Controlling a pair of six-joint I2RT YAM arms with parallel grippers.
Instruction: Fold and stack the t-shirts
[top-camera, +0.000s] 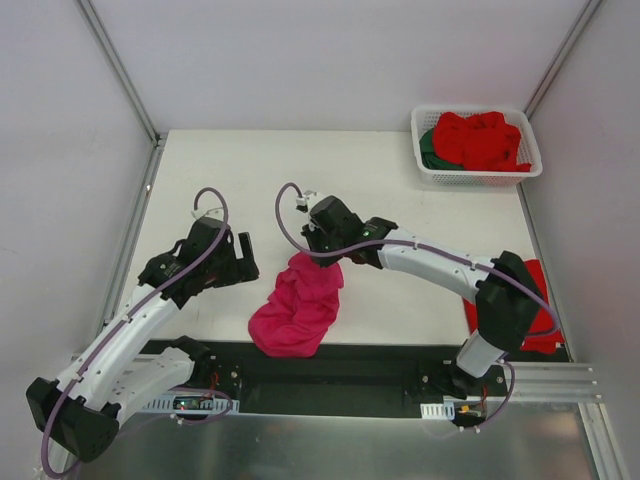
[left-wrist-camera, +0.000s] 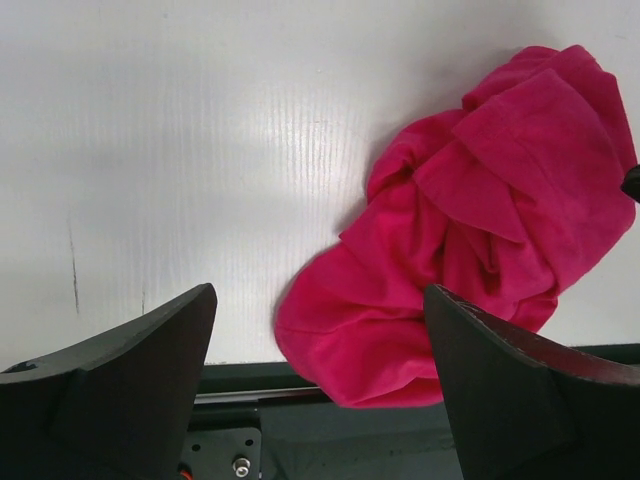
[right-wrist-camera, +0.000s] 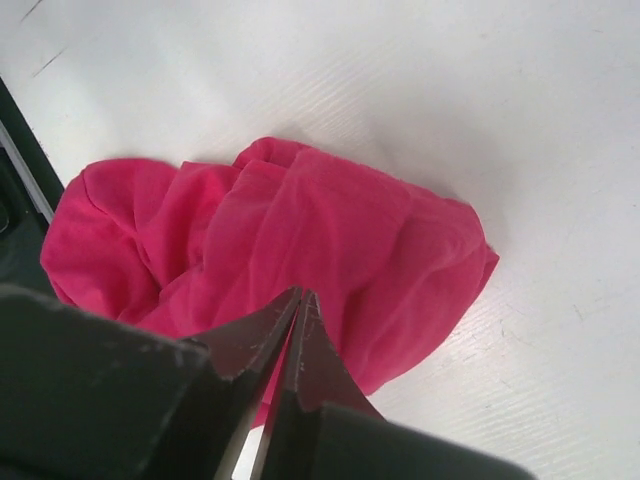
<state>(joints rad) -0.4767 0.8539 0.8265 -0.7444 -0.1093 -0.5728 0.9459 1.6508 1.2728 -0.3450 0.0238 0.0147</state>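
Note:
A crumpled magenta-pink t-shirt (top-camera: 298, 305) lies on the white table (top-camera: 230, 180), its lower end reaching over the black front strip. My right gripper (top-camera: 326, 252) sits at the shirt's upper end. In the right wrist view the right gripper (right-wrist-camera: 300, 293) is shut, with its tips over the pink shirt (right-wrist-camera: 330, 230) and nothing between its fingers. My left gripper (top-camera: 246, 262) hovers just left of the shirt, open. In the left wrist view the left gripper (left-wrist-camera: 318, 300) has its jaws wide apart, empty, with the pink shirt (left-wrist-camera: 480, 230) lying ahead and to the right.
A white slotted basket (top-camera: 428, 172) at the back right holds bright red shirts (top-camera: 482, 138) and a dark green one (top-camera: 428, 150). Another red shirt (top-camera: 541, 276) lies at the table's right edge, partly under the right arm. A black strip (top-camera: 380, 360) runs along the front.

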